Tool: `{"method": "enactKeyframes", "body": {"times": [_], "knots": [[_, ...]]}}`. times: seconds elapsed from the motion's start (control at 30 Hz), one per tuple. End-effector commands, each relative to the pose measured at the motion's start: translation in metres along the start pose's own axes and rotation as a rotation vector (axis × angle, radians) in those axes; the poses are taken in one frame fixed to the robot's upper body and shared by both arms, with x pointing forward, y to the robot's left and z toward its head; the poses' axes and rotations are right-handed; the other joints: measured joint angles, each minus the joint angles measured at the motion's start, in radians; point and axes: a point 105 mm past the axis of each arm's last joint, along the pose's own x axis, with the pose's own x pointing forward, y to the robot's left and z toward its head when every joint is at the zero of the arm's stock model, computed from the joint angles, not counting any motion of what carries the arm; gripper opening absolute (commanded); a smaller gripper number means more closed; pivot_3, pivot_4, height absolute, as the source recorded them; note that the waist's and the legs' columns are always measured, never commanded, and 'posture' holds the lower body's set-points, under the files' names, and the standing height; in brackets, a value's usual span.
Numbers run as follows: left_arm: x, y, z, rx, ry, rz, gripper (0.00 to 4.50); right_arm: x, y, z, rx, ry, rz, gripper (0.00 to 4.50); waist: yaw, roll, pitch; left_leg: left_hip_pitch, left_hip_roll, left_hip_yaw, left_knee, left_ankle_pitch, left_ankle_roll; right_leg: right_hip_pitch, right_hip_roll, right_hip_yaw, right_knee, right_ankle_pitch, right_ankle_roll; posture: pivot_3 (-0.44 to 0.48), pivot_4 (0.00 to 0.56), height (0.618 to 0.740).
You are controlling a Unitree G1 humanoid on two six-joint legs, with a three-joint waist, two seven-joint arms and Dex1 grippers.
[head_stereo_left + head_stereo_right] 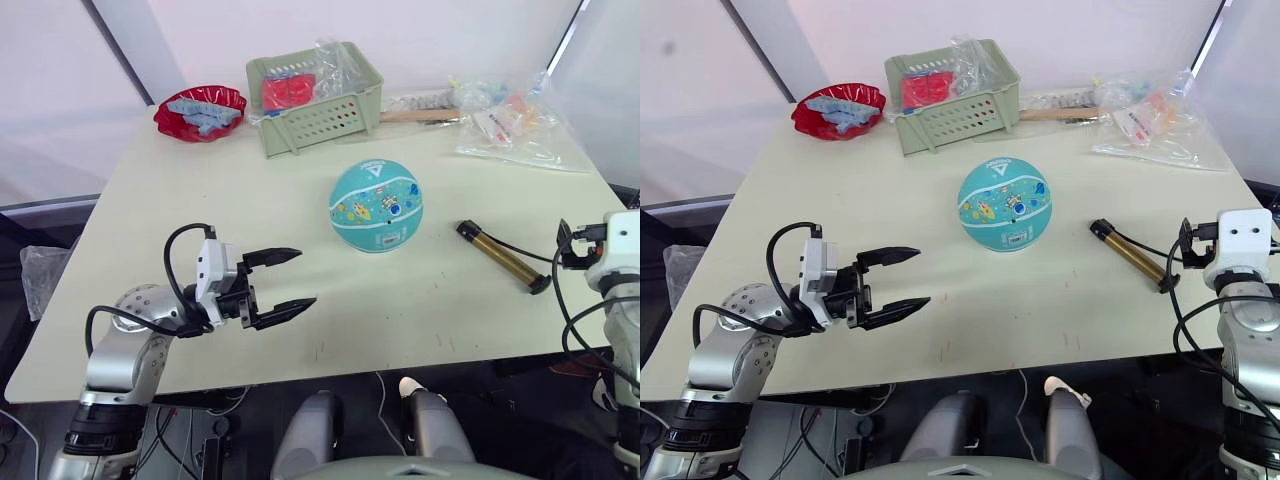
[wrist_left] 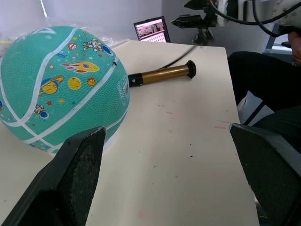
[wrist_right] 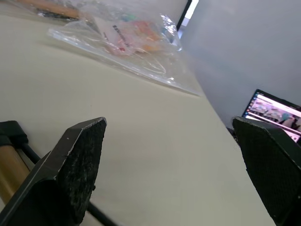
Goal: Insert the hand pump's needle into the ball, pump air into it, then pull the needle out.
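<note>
Table holds ball, hand pump; both grippers' jaws apart; laptop, apparently, in wrist views.

Teal ball, cartoon prints; brass-gold pump; green basket; red bowl, perhaps.

We can read no word or number anywhere. The ball, sitting near the middle of the desk, carries a white triangle logo near its top and a pale label patch low on its side, but the lettering on both is too small for us to make out. We also see printed paper inside the clear bags by the desk's far right corner, illegible too.
</note>
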Motion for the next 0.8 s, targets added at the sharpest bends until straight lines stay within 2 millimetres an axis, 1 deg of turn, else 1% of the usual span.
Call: {"method": "enactKeyframes", "body": {"times": [0.03,0.13,0.17,0.23,0.3,0.37,0.43,0.6,0.8], "knots": [[-0.005,0.005,0.006,0.021,-0.018,0.034,4.5,-0.012,-0.018,0.025,0.031,-0.126,-0.076,4.47,0.0,0.0,0.0,0.0,0.0,0.0,0.0,0.0,0.0,0.0,0.0,0.0,0.0,0.0,0.0,0.0,0.15,0.737],[-0.006,0.007,0.005,0.014,-0.017,0.049,4.5,-0.017,-0.022,0.028,0.06,-0.158,-0.084,4.47,-0.001,0.0,0.0,0.001,0.001,0.0,0.0,0.0,0.0,0.0,0.0,0.0,0.0,0.0,0.0,0.0,0.15,0.737],[-0.006,0.007,0.004,0.012,-0.014,0.052,4.5,-0.019,-0.023,0.026,0.065,-0.157,-0.084,4.47,0.0,0.0,0.0,0.001,0.002,0.0,0.0,0.0,0.0,0.0,0.001,0.0,0.0,0.0,0.0,0.0,0.15,0.737],[-0.008,0.009,0.0,0.007,0.0,0.08,4.5,-0.025,-0.019,0.017,0.101,-0.144,-0.046,4.47,0.0,0.0,0.0,0.001,0.002,0.0,0.0,0.0,0.0,0.0,0.001,0.0,0.0,0.0,0.0,0.0,0.15,0.737],[-0.011,0.013,-0.006,-0.013,0.01,0.139,4.5,-0.034,-0.001,0.004,0.119,-0.135,0.111,4.47,0.002,0.0,0.0,0.001,0.002,0.0,0.0,0.0,0.0,0.0,0.001,0.0,0.0,0.0,0.0,0.0,0.15,0.737],[-0.014,0.015,-0.011,-0.02,0.022,0.182,4.5,-0.042,0.017,-0.001,0.126,-0.155,0.264,4.47,0.0,0.0,0.0,0.001,0.003,0.0,-0.001,0.0,0.0,0.0,0.001,0.0,-0.001,0.0,0.0,0.0,0.15,0.737],[-0.017,0.015,-0.016,-0.035,0.035,0.214,4.5,-0.048,0.023,-0.011,0.117,-0.148,0.344,4.47,-0.002,0.0,0.0,0.001,0.004,0.001,-0.001,0.0,0.0,0.0,0.001,0.001,-0.001,0.0,0.0,0.0,0.15,0.737],[-0.028,0.014,-0.031,-0.059,0.068,0.297,4.5,-0.061,0.025,-0.037,0.118,-0.114,0.497,4.47,0.0,-0.001,0.0,0.004,0.006,0.004,-0.001,0.0,0.0,0.001,0.001,0.002,-0.001,-0.002,0.002,0.0,0.15,0.737],[-0.043,0.01,-0.045,-0.072,0.112,0.361,4.5,-0.069,0.006,-0.06,0.113,-0.097,0.572,4.47,0.001,-0.001,0.0,0.004,0.008,0.004,-0.001,0.0,0.0,0.001,0.003,0.003,-0.001,-0.002,0.001,0.0,0.15,0.737]]}}
